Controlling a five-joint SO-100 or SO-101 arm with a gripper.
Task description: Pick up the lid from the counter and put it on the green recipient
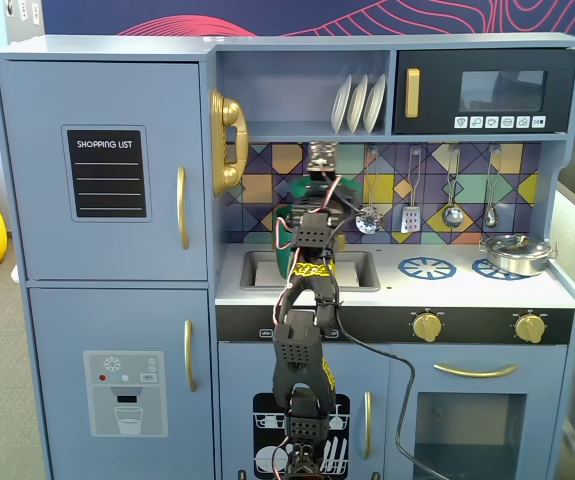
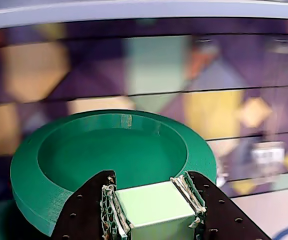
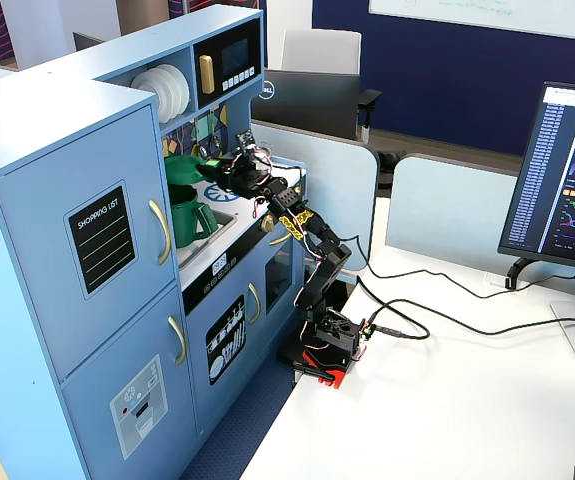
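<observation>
In the wrist view the lid [image 2: 108, 150] fills the lower middle of the picture, held up in front of the patterned backsplash [image 2: 224, 100]. It is a round green plastic disc. The side facing the camera is a shallow dish with a thick raised rim, and fine layer lines run around its outer edge. Being round, it has no long axis; the disc is tilted so that its hollow face looks up and back toward the camera, with its far rim toward 12 o'clock and its near rim at 6 o'clock. The hand [image 2: 154, 207] enters from 6 o'clock, its two dark fingers [image 2: 86, 210] clamped on a pale green block at the lid's near rim.

In a fixed view from the side, the lid [image 3: 182, 167] hangs in the air at about 12 o'clock from the green recipient [image 3: 189, 215], close above it; whether they touch cannot be told. The recipient is a tall dark-green pot, upright, with a strap handle on the side facing the arm. It stands in the sink recess of the toy kitchen's tabletop [image 3: 229, 225]. In a fixed view from the front, the arm covers most of both, and only slivers of green show behind it.
</observation>
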